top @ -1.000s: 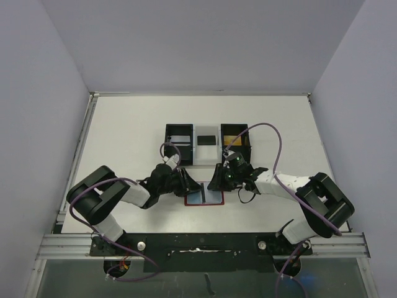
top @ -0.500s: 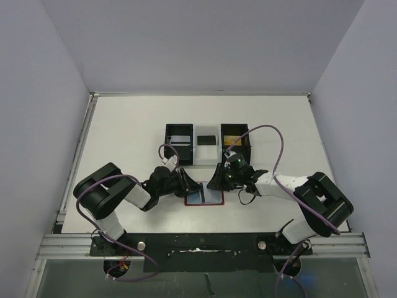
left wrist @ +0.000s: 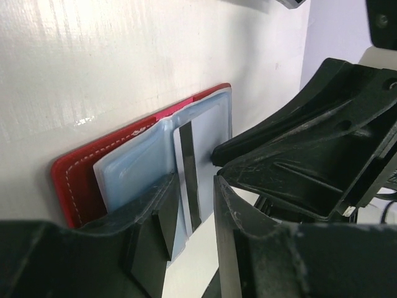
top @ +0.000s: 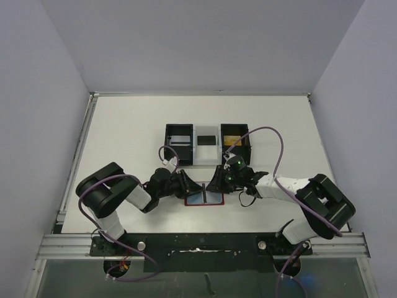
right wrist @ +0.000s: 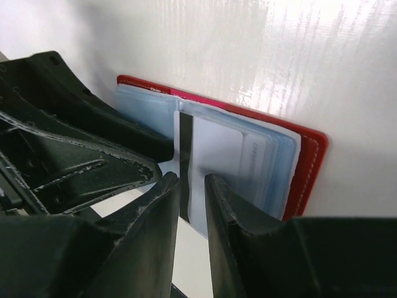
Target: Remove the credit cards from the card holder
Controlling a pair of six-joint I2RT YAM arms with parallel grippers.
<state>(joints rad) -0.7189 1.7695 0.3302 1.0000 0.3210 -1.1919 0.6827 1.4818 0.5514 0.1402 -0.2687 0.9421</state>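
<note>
Both arms were extended inward to mid-frame; the left gripper (top: 192,188) and right gripper (top: 214,182) were set tip to tip, jaws narrowly parted.

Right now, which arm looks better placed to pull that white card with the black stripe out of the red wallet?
Probably the right: the right gripper closely brackets the striped white plastic card, while the left gripper stands wider, one finger against the blue-grey lining of the red wallet.

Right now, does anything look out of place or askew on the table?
Yes: a card with a black stripe sticks partway out at the fold of the open red wallet, within the wallet's edges. Whether it is lifted or lying flat is unclear. Nothing looks spilled or damaged.
</note>
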